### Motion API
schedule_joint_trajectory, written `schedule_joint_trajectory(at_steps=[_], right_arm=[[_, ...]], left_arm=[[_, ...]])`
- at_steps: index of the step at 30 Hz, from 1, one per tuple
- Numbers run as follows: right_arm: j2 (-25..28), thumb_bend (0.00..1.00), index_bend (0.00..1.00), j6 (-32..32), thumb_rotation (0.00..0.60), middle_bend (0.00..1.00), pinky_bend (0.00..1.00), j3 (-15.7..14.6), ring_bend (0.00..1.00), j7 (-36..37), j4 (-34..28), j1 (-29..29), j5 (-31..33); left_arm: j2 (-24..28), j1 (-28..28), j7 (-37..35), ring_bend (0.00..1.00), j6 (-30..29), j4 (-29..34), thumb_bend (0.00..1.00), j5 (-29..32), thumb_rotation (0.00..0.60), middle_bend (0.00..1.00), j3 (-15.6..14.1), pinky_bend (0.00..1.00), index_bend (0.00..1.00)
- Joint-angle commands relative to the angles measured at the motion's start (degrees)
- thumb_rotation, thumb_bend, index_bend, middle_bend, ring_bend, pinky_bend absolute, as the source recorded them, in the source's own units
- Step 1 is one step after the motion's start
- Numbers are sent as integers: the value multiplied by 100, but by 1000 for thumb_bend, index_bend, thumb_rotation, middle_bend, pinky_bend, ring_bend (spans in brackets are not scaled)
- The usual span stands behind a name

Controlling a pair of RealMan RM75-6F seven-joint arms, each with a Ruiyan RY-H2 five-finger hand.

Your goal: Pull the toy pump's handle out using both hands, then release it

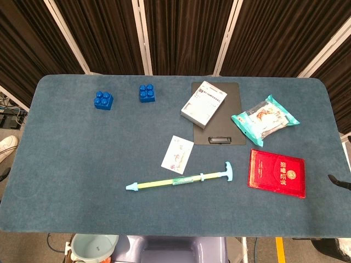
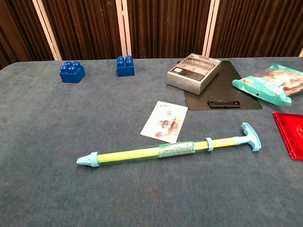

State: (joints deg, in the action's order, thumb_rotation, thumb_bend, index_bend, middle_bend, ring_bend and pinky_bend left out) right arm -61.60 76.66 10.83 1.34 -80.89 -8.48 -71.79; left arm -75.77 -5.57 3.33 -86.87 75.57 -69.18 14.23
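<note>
Toy pump [image 1: 181,179] flat on table [image 1: 66,164]

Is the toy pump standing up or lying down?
Lying down. The toy pump rests flat along the table, handle toward the right, with no hand touching it.

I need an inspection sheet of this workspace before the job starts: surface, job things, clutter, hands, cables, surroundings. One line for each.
Surface: blue table, cloth-covered, flat.
Job's things: toy pump lies near the front edge, T-handle toward the right, nozzle toward the left; nothing touches it.
Clutter: two blue blocks at the back left; small card just behind the pump; box resting on a black clipboard; teal snack bag; red booklet at the right.
Hands: neither clearly seen; a dark tip shows at the right edge, cannot tell what it is.
Cables: nothing seen on the table.
Surroundings: dark curtains behind; pale bucket below the front edge.
</note>
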Motion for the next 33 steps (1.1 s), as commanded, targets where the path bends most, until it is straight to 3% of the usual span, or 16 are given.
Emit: schedule_joint_trajectory(at_steps=[1,8,16,20,25,33], right_arm=[[9,7,41,-28,600,0,0,-30,0,-16,-26,1,-23],[14,5,41,-14,600,0,0,-59,0,-17,-48,15,-61],[-33,5,41,-149,600,0,0,-107,0,-97,-42,-30,-45],[-32,5,41,-163,600,0,0,-94,0,-67,-46,-35,-26],[15,4,41,-173,600,0,0,-73,0,112,-53,-43,-64],[60,4,41,-226,600,0,0,-107,0,265,-36,-48,-132]], left_arm=[[36,-24,-21,83,92,39,87,-25,600,79,-35,143,70],[-33,-128,-92,83,90,79,87,-353,600,104,-156,143,89],[-90,-513,-612,85,501,237,87,-1113,600,126,-469,143,129],[-242,-817,-371,85,701,306,87,-1374,600,132,-506,143,151],[-968,-1448,380,93,1129,416,87,-1651,600,149,-500,144,212],[-1926,-1838,618,119,1260,241,81,-1923,600,186,-669,145,364]])
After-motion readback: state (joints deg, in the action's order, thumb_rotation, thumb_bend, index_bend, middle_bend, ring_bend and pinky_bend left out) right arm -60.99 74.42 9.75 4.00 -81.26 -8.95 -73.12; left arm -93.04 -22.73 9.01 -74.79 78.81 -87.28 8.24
